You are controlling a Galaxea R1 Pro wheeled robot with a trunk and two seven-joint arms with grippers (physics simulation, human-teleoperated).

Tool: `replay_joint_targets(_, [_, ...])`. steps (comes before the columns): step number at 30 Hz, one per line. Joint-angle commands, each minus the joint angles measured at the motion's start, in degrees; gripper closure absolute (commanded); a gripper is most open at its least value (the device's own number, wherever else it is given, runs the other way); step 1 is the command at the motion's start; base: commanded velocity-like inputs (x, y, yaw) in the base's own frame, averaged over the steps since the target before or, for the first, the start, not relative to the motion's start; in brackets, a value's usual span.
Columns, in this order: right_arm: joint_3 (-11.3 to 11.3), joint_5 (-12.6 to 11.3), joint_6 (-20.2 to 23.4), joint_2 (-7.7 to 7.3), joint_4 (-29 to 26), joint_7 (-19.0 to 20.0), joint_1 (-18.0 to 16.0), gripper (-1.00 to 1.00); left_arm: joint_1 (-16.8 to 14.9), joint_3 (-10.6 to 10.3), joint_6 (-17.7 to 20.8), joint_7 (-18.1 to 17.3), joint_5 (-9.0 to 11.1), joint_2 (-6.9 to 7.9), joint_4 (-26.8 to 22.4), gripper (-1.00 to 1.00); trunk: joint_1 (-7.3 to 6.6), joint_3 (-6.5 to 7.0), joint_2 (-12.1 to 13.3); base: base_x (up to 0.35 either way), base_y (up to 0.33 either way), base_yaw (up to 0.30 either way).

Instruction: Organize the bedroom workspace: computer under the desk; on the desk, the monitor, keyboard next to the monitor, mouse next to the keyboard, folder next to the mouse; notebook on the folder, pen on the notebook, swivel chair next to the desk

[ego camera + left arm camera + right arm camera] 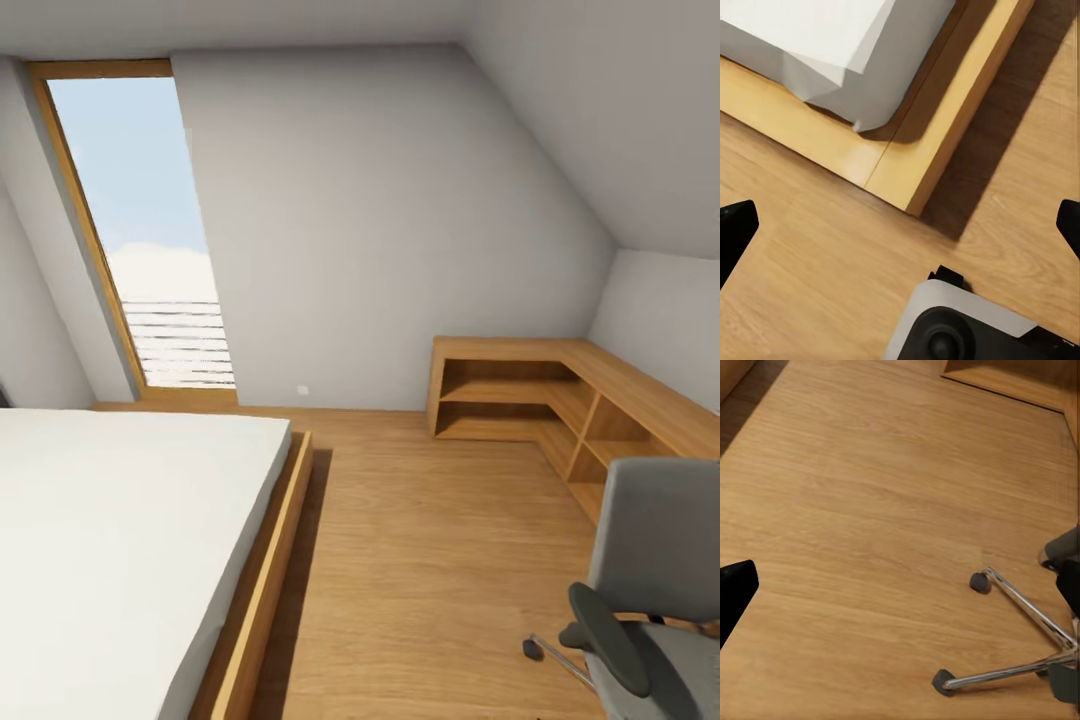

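The swivel chair (655, 590) is standing at the robot's right on the wooden floor (430, 560) near the corner shelving (560, 390), probably rolling easily if pushed by its stiff backrest, while both grippers are hanging spread wide and empty.

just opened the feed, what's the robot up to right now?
Nothing is being handled at the moment. The head view looks across a bedroom: a bed on the left, a tall window behind it, low wooden corner shelving on the right. The swivel chair stands on the wood floor at lower right, its chrome base visible from the right wrist camera. Both wrist cameras look down at the floor with fingertips spread wide and nothing between them.
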Motion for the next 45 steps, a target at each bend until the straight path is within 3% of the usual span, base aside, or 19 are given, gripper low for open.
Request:
replay_joint_targets(1, [0.48,0.01,-0.01,0.0,-0.02,-0.5,-0.04,-1.0,0.01,-0.36,-0.11,0.33,0.36,0.04,-0.11,-1.0,0.04,-0.12,-0.12,0.015,0.0,-0.11])
replay_joint_targets(45, [0.52,0.02,-0.05,-0.09,-0.02,-0.41,-0.04,-1.0,0.01,-0.37,-0.08,0.33,0.36,0.02,-0.11,-1.0,0.04,-0.12,-0.12,0.299,0.0,-0.05])
